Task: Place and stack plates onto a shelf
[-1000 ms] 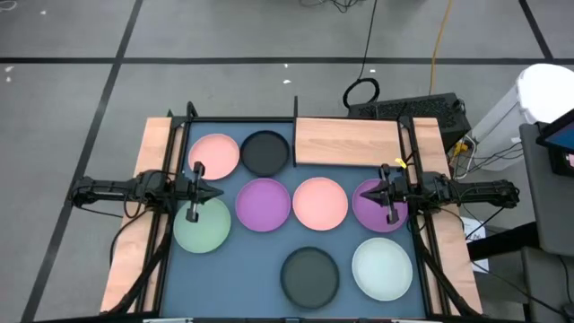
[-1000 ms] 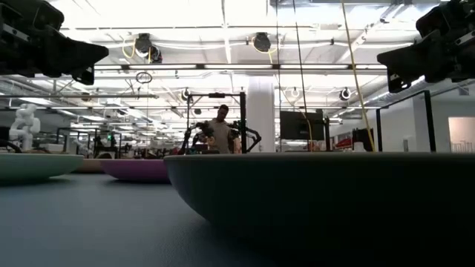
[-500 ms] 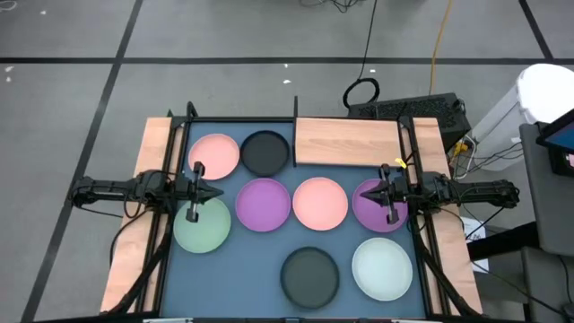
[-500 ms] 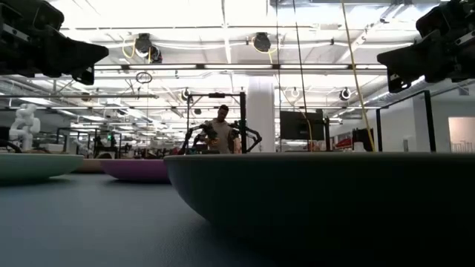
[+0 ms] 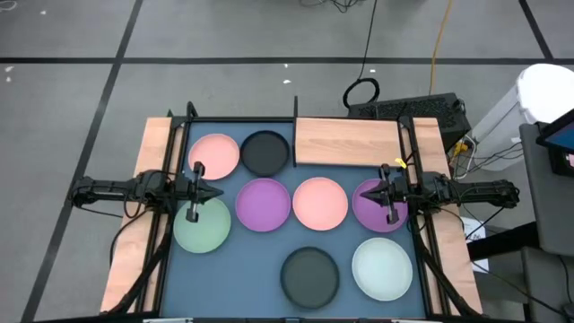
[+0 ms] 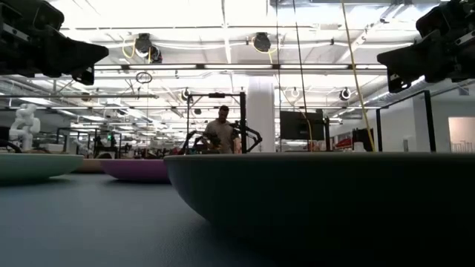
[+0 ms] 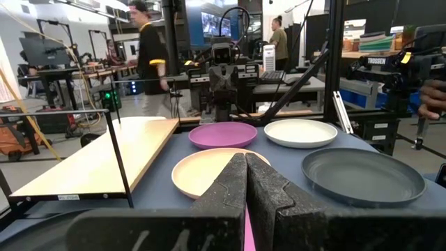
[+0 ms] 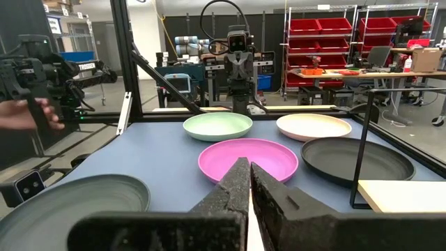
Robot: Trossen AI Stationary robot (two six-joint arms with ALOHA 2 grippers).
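Eight plates lie flat on the blue mat: pink (image 5: 214, 154), black (image 5: 265, 152), purple (image 5: 263, 204), pink (image 5: 320, 203), purple (image 5: 375, 212), green (image 5: 202, 224), black (image 5: 310, 275) and pale green (image 5: 382, 267). The shelf (image 5: 347, 142), a light wooden board, lies at the mat's far right and holds no plate. My left gripper (image 5: 215, 192) (image 7: 245, 171) hovers shut above the green plate's far rim, pointing right. My right gripper (image 5: 366, 191) (image 8: 245, 171) hovers shut above the right purple plate, pointing left. In the low view, both grippers (image 6: 100, 53) (image 6: 386, 63) hang well above the plates.
A black metal frame (image 5: 179, 135) borders the mat on the left, far and right sides. An upright post (image 8: 359, 146) stands at the shelf's corner. Bare mat (image 5: 233, 278) lies at the near left. A person (image 6: 220, 130) stands in the room beyond the table.
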